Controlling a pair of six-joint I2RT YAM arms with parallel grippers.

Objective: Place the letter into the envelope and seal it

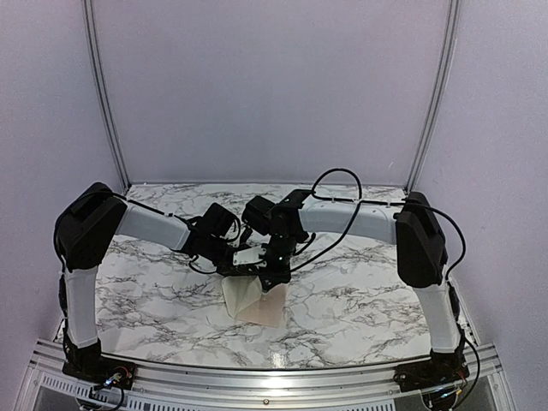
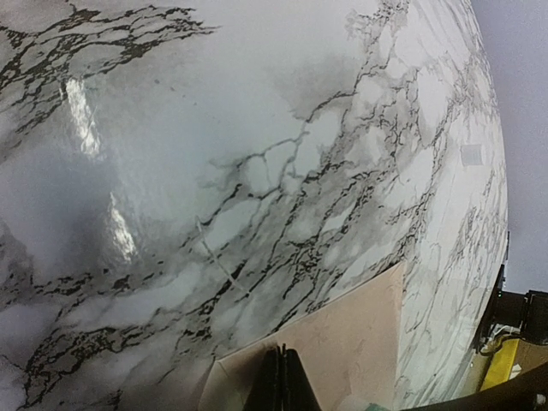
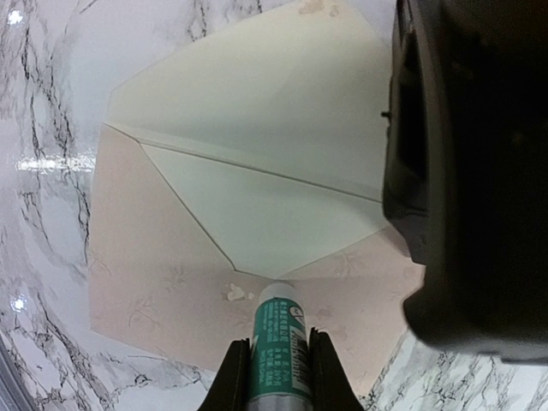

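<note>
The envelope [image 3: 154, 265] lies flat on the marble table [image 1: 360, 300], peach outside, with its cream triangular flap [image 3: 257, 111] open. It also shows in the top view [image 1: 257, 306] and the left wrist view [image 2: 351, 334]. No separate letter sheet shows; it is hidden or out of view. My right gripper [image 3: 278, 347] is shut on a green-labelled glue stick [image 3: 278, 321], whose white tip touches the envelope body at the point of the V opening. A small glue blob [image 3: 234, 293] sits beside it. My left gripper [image 2: 285, 377] is shut, with its tips down on the envelope's edge.
Both grippers meet over the envelope at the table's middle, the left gripper [image 1: 240, 259] and the right gripper [image 1: 272, 272] almost touching. The left gripper's black body [image 3: 471, 171] fills the right side of the right wrist view. White walls enclose the table.
</note>
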